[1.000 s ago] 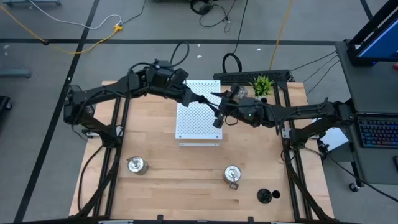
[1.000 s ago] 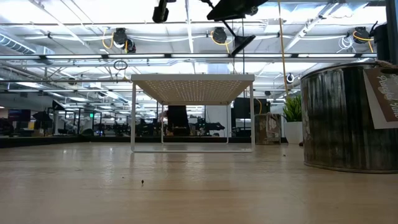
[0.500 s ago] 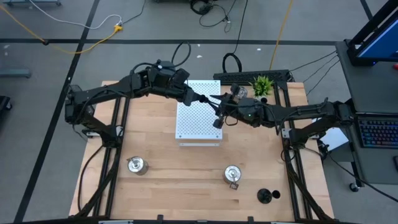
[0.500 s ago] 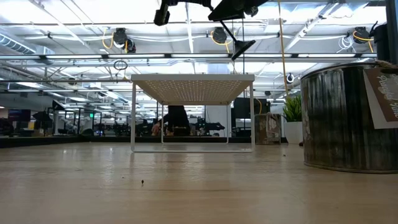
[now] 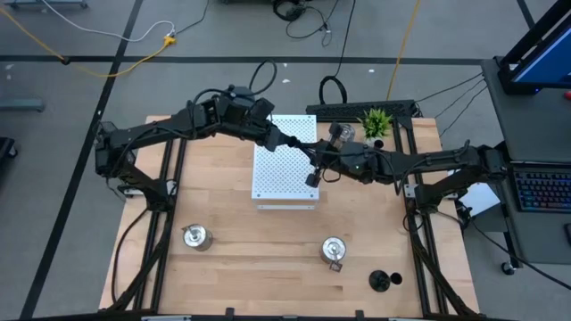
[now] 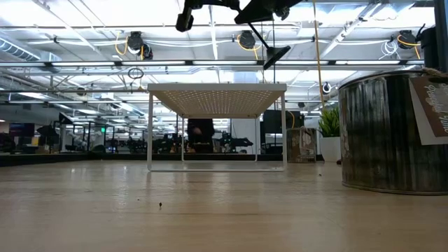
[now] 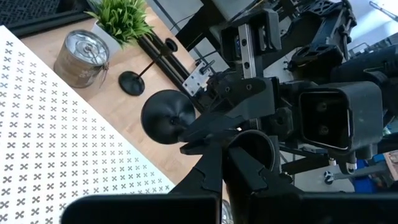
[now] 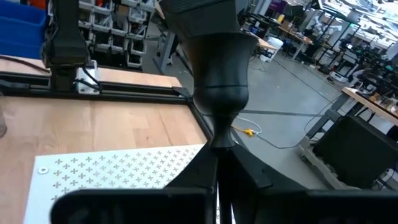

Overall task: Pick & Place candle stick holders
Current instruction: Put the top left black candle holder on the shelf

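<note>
Two pincers of mine meet above the white perforated board [image 5: 284, 165], over its 3 o'clock edge. My right gripper [image 5: 316, 164] is pinching the thin stem of a black candle stick holder [image 5: 312, 177]; the right wrist view shows the stem clamped between my fingers [image 8: 249, 171] and the piece flaring wide beyond them. The low view shows the held piece in the air above the board, tilted, clear of the surface. My left gripper [image 5: 299, 145] hangs just beside it toward 9 o'clock; it is pressed together.

On the wooden table [image 5: 232, 205], one silver holder [image 5: 196, 236] stands at 7 o'clock and a tagged silver holder [image 5: 333, 251] at 5 o'clock. A second black holder [image 5: 384, 280] lies farther toward the 5 o'clock corner. At 1 o'clock, a third silver holder [image 5: 342, 134] sits beside the green plant [image 5: 376, 121], with another black holder [image 7: 132, 81] standing upright next to them.
</note>
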{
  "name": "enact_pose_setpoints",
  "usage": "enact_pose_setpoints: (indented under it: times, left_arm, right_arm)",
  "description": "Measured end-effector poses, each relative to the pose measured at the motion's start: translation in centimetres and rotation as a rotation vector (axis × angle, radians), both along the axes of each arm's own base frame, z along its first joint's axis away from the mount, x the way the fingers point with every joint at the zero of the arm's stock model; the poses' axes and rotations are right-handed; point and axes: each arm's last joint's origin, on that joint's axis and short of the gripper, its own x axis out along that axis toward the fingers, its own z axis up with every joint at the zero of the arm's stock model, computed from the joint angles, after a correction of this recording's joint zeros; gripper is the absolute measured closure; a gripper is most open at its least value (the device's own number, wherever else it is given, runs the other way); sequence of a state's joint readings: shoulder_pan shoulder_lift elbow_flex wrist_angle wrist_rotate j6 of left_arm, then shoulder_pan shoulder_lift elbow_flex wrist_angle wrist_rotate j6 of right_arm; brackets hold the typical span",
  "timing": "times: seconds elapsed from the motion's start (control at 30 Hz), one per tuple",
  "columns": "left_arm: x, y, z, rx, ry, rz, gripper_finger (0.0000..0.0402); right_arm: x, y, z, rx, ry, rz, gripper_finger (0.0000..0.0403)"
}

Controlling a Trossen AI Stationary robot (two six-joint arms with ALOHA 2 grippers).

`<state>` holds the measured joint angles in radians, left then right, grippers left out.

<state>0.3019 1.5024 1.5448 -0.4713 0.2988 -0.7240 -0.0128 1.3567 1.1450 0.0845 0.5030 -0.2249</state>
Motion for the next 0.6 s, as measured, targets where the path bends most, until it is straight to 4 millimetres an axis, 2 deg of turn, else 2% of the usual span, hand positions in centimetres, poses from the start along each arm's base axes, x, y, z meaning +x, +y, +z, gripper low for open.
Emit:
enact_pose_setpoints:
  times: [0.1, 0.2, 0.4, 0.6]
  left_arm:
    - [0.0, 0.1, 0.1, 0.005, -0.008, -0.008, 0.0399]
    - [-0.1, 0.5, 0.2, 0.017, -0.022, -0.001, 0.0381]
    - [-0.2, 1.0, 0.3, 0.051, -0.034, -0.009, 0.0319]
    - [-0.3, 1.2, 0.3, 0.067, -0.035, -0.007, 0.0236]
  right_arm:
    - [0.0, 0.0, 0.0, 0.024, -0.015, -0.01, 0.0393]
    - [0.0, 0.0, 0.0, 0.038, -0.029, -0.023, 0.0395]
    - [-0.1, -0.2, 0.0, 0.054, -0.038, -0.056, 0.0396]
    - [-0.1, -0.7, 0.0, 0.079, -0.05, -0.066, 0.0396]
